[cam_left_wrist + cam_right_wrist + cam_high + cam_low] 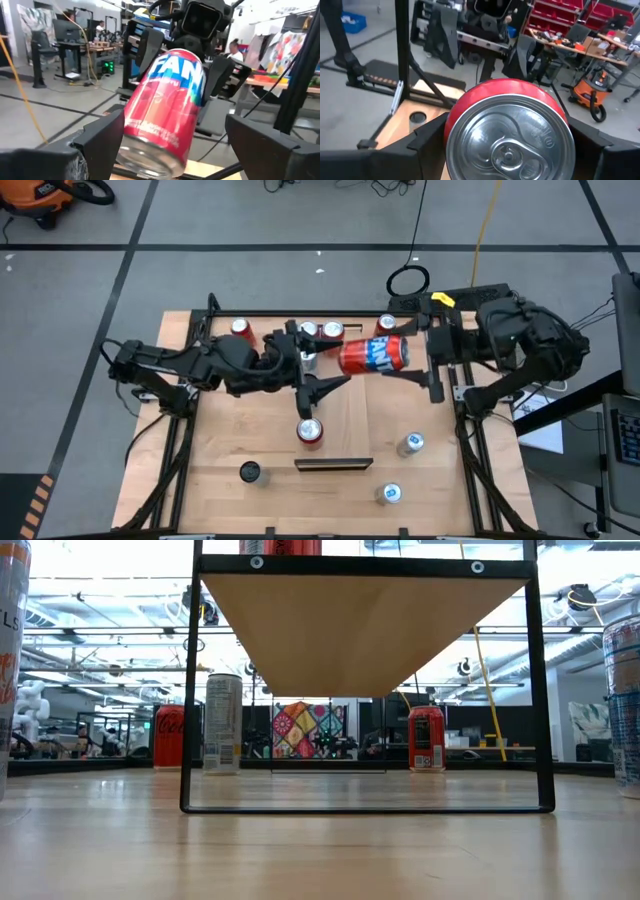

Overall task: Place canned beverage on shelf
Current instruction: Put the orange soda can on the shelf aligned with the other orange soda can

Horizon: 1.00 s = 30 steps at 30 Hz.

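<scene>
A red Fanta can hangs level in the air over the far part of the shelf, a pale-wood board on black legs, seen from below in the low view. My right gripper comes from the table's right and is shut on the can's top end. My left gripper comes from the left and is open, its fingers standing on either side of the can's bottom end. Another red can stands upright on the shelf near its front. My right gripper pinches the can's side wall near its top end between its two fingers. The fingers come level from the table's right and lie along the can, whose lid faces the wrist. The can lies level, clear of the shelf.
Several cans stand along the tabletop's far edge. A dark can and two silver-blue cans stand near the front. Black frame posts carry the shelf. The tabletop's left part holds a red can at the back and the dark can near the front.
</scene>
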Each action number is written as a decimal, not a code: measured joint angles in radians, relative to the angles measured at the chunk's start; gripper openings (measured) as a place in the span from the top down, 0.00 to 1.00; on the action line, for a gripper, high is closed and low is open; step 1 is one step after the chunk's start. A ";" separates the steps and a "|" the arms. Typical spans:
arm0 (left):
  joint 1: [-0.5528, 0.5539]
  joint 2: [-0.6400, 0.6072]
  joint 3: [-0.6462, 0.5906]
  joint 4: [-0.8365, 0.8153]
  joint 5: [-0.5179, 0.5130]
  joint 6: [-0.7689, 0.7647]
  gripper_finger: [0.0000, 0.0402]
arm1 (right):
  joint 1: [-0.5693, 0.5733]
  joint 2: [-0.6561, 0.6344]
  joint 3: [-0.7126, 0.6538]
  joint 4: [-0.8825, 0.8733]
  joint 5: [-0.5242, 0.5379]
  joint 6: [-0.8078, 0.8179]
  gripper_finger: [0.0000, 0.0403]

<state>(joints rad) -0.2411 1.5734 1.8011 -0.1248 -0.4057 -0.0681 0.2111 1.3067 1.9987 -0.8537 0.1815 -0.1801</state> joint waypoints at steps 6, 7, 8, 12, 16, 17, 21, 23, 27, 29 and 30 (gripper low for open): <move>0.019 -0.002 0.000 0.003 -0.065 0.069 0.13 | -0.029 0.003 0.000 0.033 -0.033 0.011 0.31; 0.020 -0.002 0.000 0.003 -0.067 0.081 0.13 | -0.033 0.003 0.000 0.034 -0.034 0.015 0.31; 0.021 -0.002 0.000 0.003 -0.070 0.095 0.13 | -0.036 0.003 0.000 0.035 -0.041 0.019 0.31; 0.026 -0.002 0.000 0.002 -0.056 0.104 0.13 | -0.050 0.003 0.000 0.036 -0.057 0.039 0.31; 0.049 -0.002 0.000 -0.002 -0.001 0.102 0.13 | -0.060 0.003 0.000 0.053 -0.084 0.057 0.31; 0.055 -0.002 0.000 -0.004 0.017 0.100 0.13 | -0.063 0.003 0.000 0.059 -0.089 0.065 0.31; 0.077 -0.002 0.000 -0.014 0.126 0.055 0.13 | -0.075 0.008 0.000 0.084 -0.117 0.077 0.31; 0.087 -0.002 0.000 -0.011 0.169 0.026 0.13 | -0.082 0.009 0.000 0.095 -0.126 0.086 0.31; 0.086 -0.002 0.000 -0.014 0.175 0.049 0.13 | -0.088 0.012 0.000 0.099 -0.149 0.095 0.31; 0.087 -0.002 0.000 -0.016 0.188 0.048 0.13 | -0.088 0.013 0.000 0.102 -0.146 0.096 0.31; 0.088 -0.002 0.000 -0.015 0.193 0.043 0.13 | -0.088 0.013 0.000 0.103 -0.144 0.097 0.31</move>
<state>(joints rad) -0.1535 1.5711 1.8011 -0.1402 -0.2128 -0.0251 0.1230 1.3201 1.9991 -0.7507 0.0379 -0.0831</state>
